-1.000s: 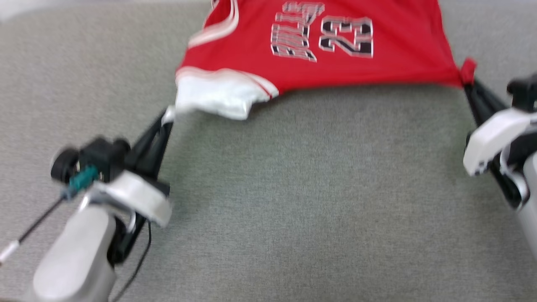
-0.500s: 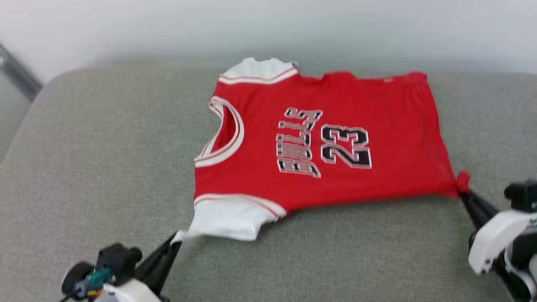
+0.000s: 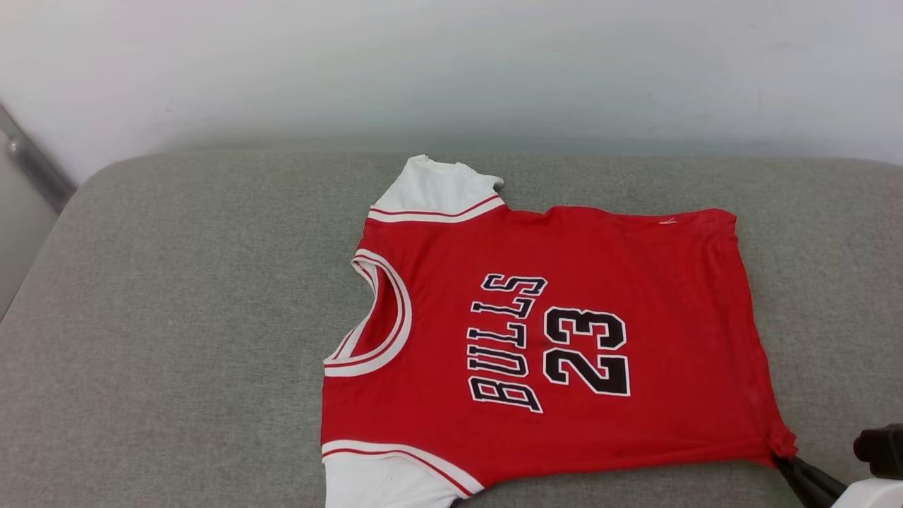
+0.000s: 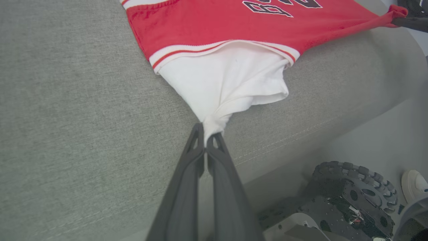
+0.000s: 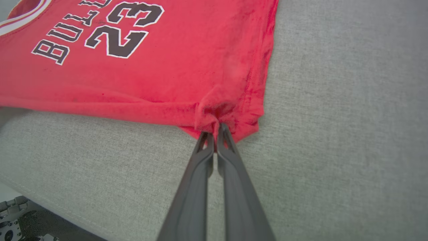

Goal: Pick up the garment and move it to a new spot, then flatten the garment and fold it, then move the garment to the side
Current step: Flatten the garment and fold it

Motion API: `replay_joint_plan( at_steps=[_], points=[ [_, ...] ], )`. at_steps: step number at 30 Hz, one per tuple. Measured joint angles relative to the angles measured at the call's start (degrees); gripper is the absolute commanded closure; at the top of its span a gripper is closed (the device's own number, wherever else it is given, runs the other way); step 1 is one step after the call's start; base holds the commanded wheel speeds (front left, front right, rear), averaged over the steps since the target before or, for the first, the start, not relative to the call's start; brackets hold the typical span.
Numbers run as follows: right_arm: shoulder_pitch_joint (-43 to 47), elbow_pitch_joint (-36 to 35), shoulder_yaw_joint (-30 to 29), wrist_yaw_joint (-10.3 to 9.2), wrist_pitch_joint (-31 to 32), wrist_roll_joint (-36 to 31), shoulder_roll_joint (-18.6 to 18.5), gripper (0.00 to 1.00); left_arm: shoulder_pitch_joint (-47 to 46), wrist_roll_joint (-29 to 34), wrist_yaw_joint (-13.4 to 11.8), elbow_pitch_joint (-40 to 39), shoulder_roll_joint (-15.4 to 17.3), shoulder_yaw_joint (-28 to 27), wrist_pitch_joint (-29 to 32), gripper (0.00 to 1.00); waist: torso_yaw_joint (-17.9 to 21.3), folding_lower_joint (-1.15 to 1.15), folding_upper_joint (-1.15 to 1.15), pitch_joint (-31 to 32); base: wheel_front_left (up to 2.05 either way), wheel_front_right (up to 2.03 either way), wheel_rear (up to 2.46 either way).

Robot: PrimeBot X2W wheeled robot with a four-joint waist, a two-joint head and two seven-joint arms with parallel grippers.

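- The jersey lies front side up on a grey cushion, right of the cushion's middle in the head view and below a pale wall.
- Its neck opening faces the robot's left and its hem faces the robot's right. The black "BULLS" lettering and the number 23 run sideways across the chest.
- The far white sleeve rests flat on the cushion, pointing toward the wall.
- The left gripper is closed, its two dark fingers pressed together on the tip of the near white sleeve. The sleeve is drawn into a narrow bunched point at the fingertips.
- The right gripper is also closed, pinching the near corner of the red hem. The cloth puckers into a small knot between its fingers.
- The jersey's near side edge runs almost straight from one gripper to the other, close to the cushion's front edge.
- In the left wrist view, the robot's wheeled base sits below the cushion's front seam.
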State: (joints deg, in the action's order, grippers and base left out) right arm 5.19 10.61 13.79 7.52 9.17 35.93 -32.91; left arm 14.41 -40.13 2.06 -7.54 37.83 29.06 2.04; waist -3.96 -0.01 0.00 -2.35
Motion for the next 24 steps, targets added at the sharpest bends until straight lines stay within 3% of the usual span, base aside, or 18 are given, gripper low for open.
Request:
replay_joint_plan(
  at_steps=[6,13,24],
  points=[
    [1.25,-5.60,-3.48,-0.01,2.83,-0.40,0.32,1.00,-1.85,0.58,0.43,-2.87,0.21,-1.23,-1.58,1.00,0.59,0.01,0.00,-1.25,0.00,0.00,0.00],
    [-3.01,-11.50,-6.87,-0.01,7.53,-0.98,2.57,1.00,-10.92,2.55,0.81,-4.20,-1.09,-4.80,-6.75,1.00,1.10,0.02,0.00,-5.64,0.00,0.00,0.00],
    [-12.35,-11.01,-7.60,-0.01,13.10,-4.82,3.36,1.00,-26.63,4.56,2.92,2.14,-2.97,-5.10,-7.09,1.00,1.63,0.02,0.00,-14.88,0.00,0.00,0.00]
  ],
)
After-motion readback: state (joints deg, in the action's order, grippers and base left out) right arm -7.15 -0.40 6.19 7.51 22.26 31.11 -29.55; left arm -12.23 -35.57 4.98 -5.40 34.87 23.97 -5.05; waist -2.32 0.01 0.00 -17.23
